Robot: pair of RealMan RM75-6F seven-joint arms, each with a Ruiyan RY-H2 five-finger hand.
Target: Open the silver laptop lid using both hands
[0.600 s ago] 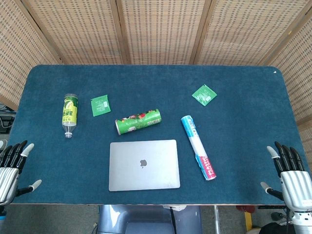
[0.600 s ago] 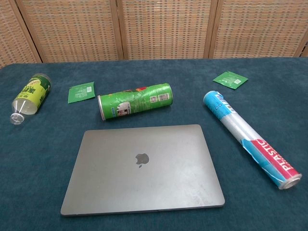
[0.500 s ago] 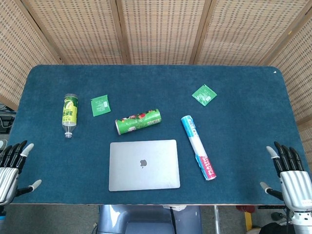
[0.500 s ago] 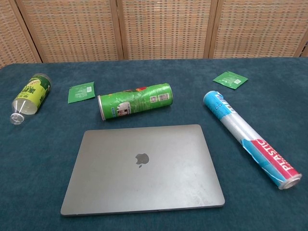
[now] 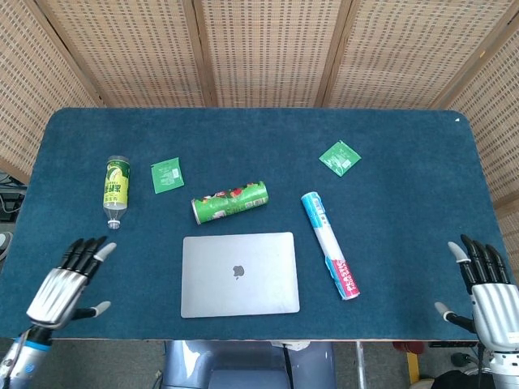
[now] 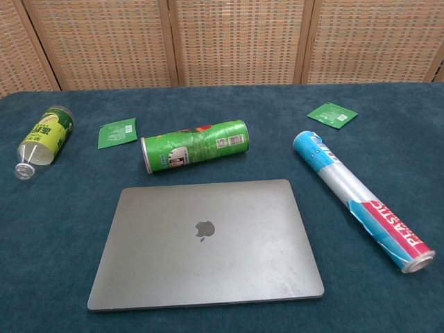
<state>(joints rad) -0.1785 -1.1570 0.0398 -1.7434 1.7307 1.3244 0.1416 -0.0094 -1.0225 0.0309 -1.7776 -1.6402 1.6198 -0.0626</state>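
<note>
The silver laptop (image 5: 239, 274) (image 6: 206, 243) lies closed and flat near the table's front edge, at the centre. My left hand (image 5: 66, 284) hovers over the front left of the table, fingers spread, holding nothing, well left of the laptop. My right hand (image 5: 486, 287) stays off the table's right front corner, fingers spread and empty. Neither hand shows in the chest view.
A green can (image 5: 229, 202) (image 6: 195, 146) lies on its side just behind the laptop. A rolled plastic-wrap tube (image 5: 330, 256) (image 6: 362, 200) lies to its right. A bottle (image 5: 117, 190) (image 6: 43, 139) and green packets (image 5: 166, 174) (image 5: 340, 157) lie further back on the blue tabletop (image 5: 405, 211).
My left hand has moved right from the table's left edge, in over the front left of the tabletop. The right hand has barely shifted.
</note>
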